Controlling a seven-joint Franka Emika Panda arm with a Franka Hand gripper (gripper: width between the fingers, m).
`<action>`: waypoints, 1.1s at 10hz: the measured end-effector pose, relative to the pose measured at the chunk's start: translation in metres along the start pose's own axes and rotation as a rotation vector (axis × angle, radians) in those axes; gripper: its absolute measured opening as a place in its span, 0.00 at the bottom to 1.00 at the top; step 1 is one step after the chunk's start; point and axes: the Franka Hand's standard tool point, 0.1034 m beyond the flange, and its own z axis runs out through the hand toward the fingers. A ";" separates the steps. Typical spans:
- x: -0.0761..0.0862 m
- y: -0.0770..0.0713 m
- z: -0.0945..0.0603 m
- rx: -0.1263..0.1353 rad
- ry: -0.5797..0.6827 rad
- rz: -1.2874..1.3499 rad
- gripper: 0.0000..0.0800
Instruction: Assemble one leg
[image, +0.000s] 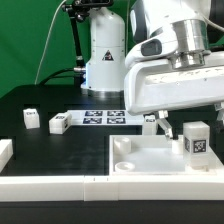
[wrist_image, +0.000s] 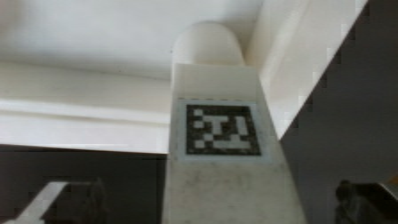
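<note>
The leg (image: 197, 138) is a small white block with a black-and-white tag. It stands upright on the large white tray-like piece (image: 150, 162) at the exterior view's right. My gripper (image: 182, 128) hangs low over it, one dark finger (image: 163, 127) showing beside it. In the wrist view the leg (wrist_image: 221, 130) fills the middle, its rounded end against the tray piece (wrist_image: 98, 70). My gripper (wrist_image: 214, 208) is open around the leg, with dark gaps between it and both fingers (wrist_image: 63, 203).
Two more small white blocks (image: 58, 123) (image: 30, 118) (image: 4, 151) stand on the black table at the exterior view's left. The marker board (image: 102, 117) lies behind the tray piece. Long white border bars (image: 60, 185) run along the front. The robot base (image: 105, 55) stands at the back.
</note>
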 end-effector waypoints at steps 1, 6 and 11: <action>0.000 0.000 0.000 0.000 -0.001 0.000 0.81; 0.004 -0.002 -0.006 0.029 -0.265 0.087 0.81; 0.009 0.000 0.000 0.062 -0.506 0.104 0.81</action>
